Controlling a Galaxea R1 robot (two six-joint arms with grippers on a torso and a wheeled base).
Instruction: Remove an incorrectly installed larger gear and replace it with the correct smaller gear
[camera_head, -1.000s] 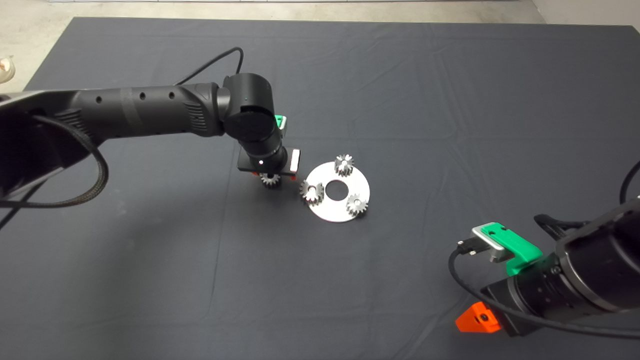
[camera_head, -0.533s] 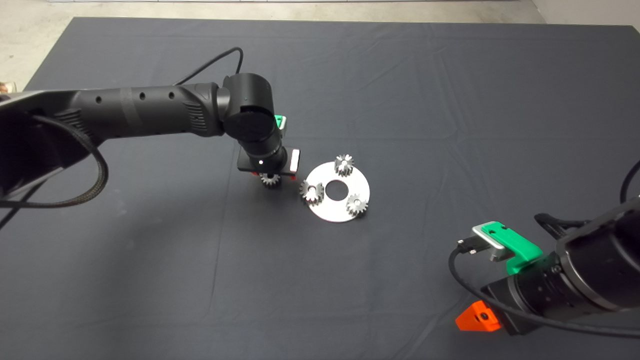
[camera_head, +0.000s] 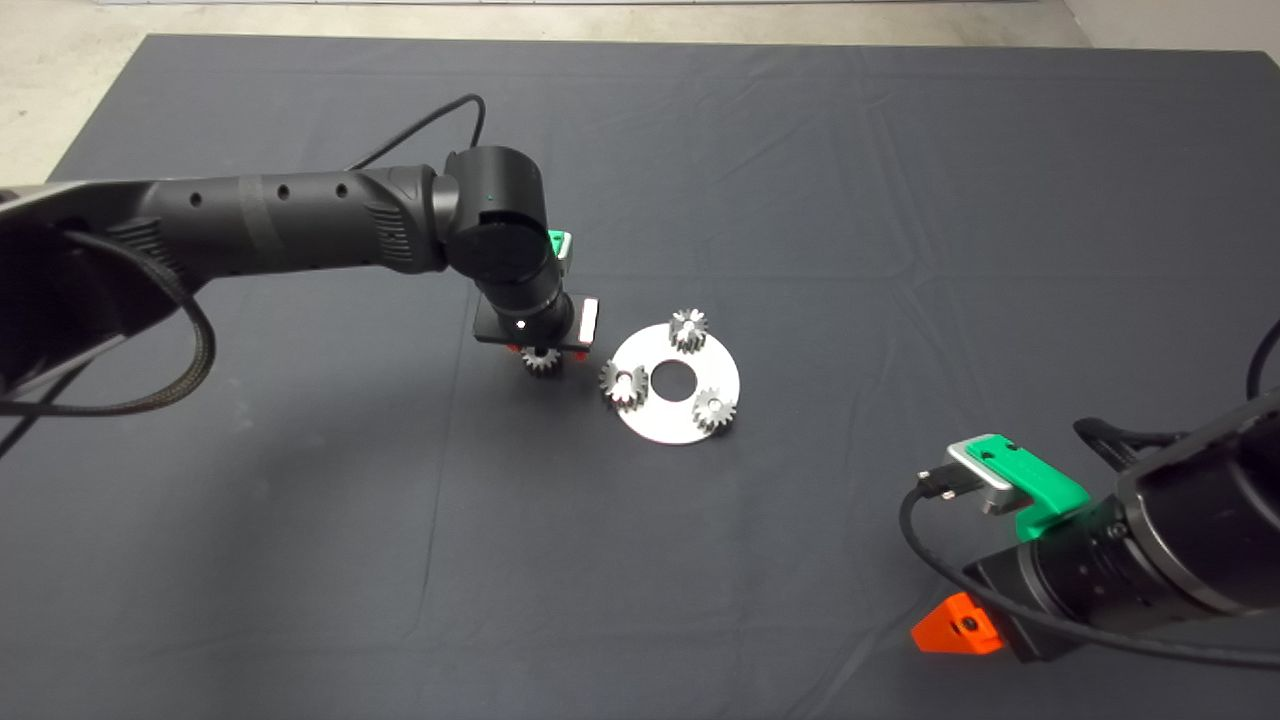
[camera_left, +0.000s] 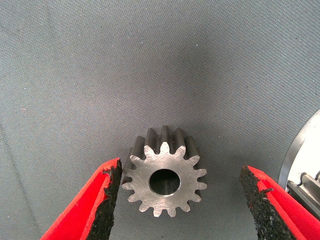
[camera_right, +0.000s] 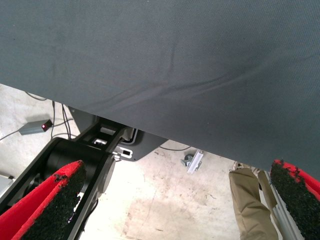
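The mat (camera_head: 900, 200) is plain dark grey cloth. A silvery metal gear (camera_left: 164, 177) with a dark centre hole lies on it between red fingers (camera_left: 90, 202) faced with black pads. The round plate (camera_head: 660, 415) is bright silver, and its three gears (camera_head: 688, 329) are silvery too. Both arms (camera_head: 280, 220) are black, with green camera mounts (camera_head: 1040, 490). The floor (camera_right: 165, 200) is pale beige; a person's trouser leg (camera_right: 250, 210) is khaki.

I saw a silvery round plate (camera_head: 690, 425) at centre frame on the dark mat (camera_head: 900, 200), bare floor (camera_head: 60, 80) upper left, my right arm (camera_right: 250, 210) lower right.
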